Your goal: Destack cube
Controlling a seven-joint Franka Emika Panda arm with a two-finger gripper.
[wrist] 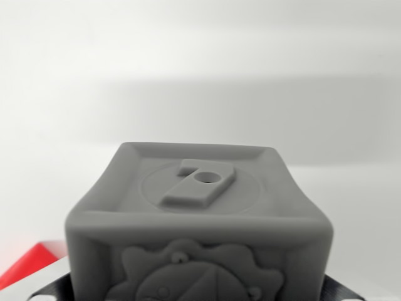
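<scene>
the grey cube (199,216) fills the wrist view's centre toward 6 o'clock, its recessed top face up; a red thing (28,263) peeks at 8 o'clock; dark gripper parts flank its base, though i cannot tell whether they pinch it; likely the grasp-or-lift step; next, raise it straight clear.
</scene>
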